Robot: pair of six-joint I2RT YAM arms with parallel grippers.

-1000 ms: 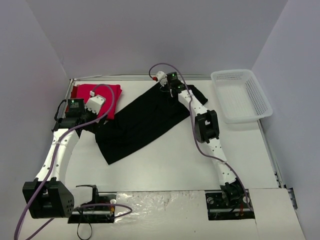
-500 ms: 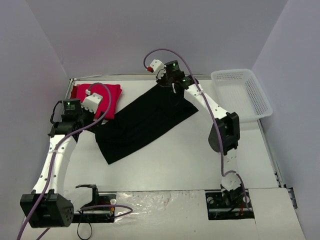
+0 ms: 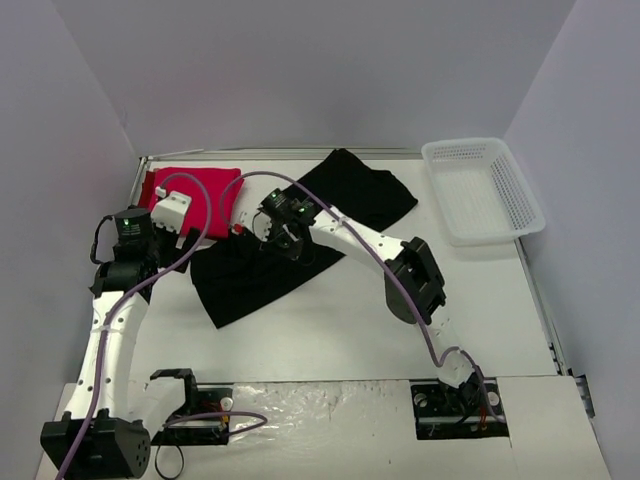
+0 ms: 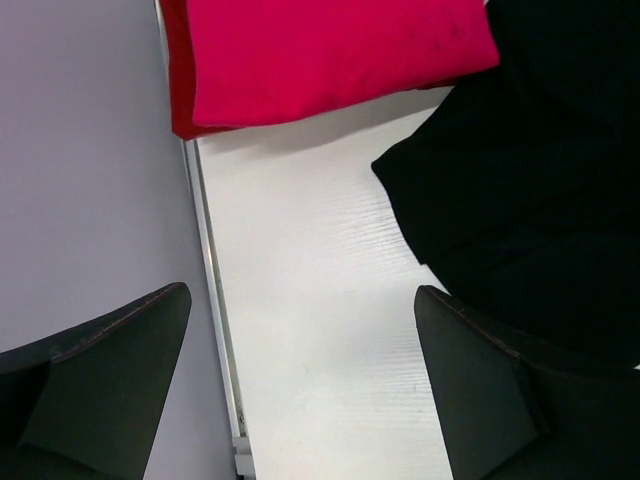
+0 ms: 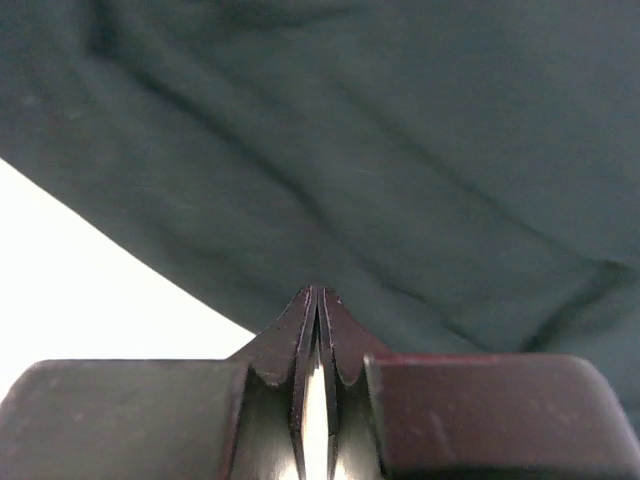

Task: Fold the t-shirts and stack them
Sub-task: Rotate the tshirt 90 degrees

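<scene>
Left gripper (image 4: 302, 292): jaws wide open with nothing between them, hanging over bare tabletop (image 3: 330, 330) near its left edge. Left wrist view has the left finger over the edge rail and the right finger over the black cloth.

Right gripper (image 5: 316, 292): jaws pressed fully shut. From its wrist cam I only see the closed tips with dark cloth just beyond them. I can't tell whether any fold is pinched in there. From the top cam it sits over the middle of the black t-shirt (image 3: 355, 190), left of centre on the tabletop, with the arm reaching across from the right.

The black t-shirt lies diagonally, from the near-left up to the far centre-right. It is not folded flat: the far part is spread wide, the near-left part is a rumpled slab, and the stretch between is under the right arm.

The red t-shirt (image 3: 200, 190) is a folded rectangle in the far-left corner, up against the left rail. In the left wrist view its corner meets the black one's edge. I can't tell which lies on top.

The white mesh basket (image 3: 485, 237) is at the far right of the tabletop, well apart from both shirts.
</scene>
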